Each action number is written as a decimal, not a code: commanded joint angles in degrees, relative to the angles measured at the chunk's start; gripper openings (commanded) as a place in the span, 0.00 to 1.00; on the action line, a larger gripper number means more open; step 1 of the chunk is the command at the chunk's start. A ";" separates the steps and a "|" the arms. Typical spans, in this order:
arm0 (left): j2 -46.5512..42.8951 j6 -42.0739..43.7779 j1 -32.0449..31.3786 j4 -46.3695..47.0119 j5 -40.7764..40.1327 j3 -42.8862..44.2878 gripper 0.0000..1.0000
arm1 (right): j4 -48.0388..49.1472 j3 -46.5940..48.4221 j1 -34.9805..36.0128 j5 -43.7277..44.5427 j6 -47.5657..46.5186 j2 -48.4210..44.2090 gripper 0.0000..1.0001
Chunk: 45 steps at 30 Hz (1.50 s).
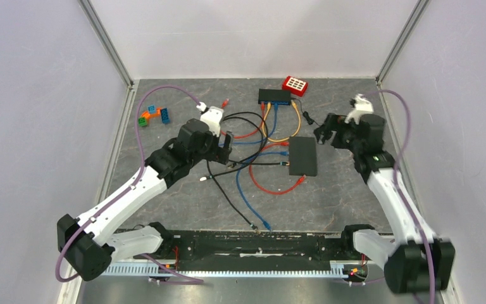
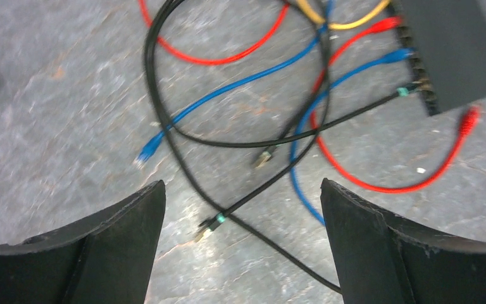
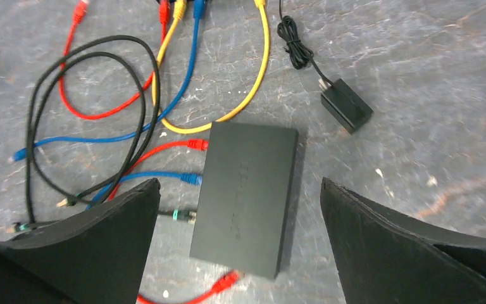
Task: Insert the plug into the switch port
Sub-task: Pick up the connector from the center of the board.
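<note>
Left gripper (image 2: 242,187): jaws spread wide, nothing between them; hung over the cable tangle on the port side of the switch (image 2: 455,50).
Right gripper (image 3: 240,183): jaws wide apart, empty; wrist view looked at a slant on the switch, top view put it just off the switch's far right corner.
Black plug (image 2: 212,223): loose on the table (image 1: 348,196), green band behind the tip, well apart from the switch on its port side; sat between the left fingers (image 2: 133,215) in the wrist view, untouched.
Second loose black plug (image 2: 262,158): also on the port side, somewhat closer to the switch.
Switch ports: red plug (image 3: 196,144), blue plug (image 3: 191,179) and green-booted black plug (image 3: 183,216) were seated in a row along the port edge.
Loose red plug (image 2: 468,120): lay on the table just off the switch's near corner, not inserted.
Second switch (image 1: 274,96): beyond the switch towards the far wall; red, yellow and blue cables ran into it.
Power adapter (image 3: 347,104): near the switch's far right corner, cord bundled.
Red box (image 1: 295,85): beyond the switch, just beside the second switch.
Toy blocks (image 1: 154,114): well apart from the switch, past its port side.
</note>
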 commanded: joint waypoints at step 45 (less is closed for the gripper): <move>13.69 -5.20 18.90 -4.59 27.48 -4.11 0.76 | 3.61 9.70 21.84 9.42 -7.51 38.35 0.61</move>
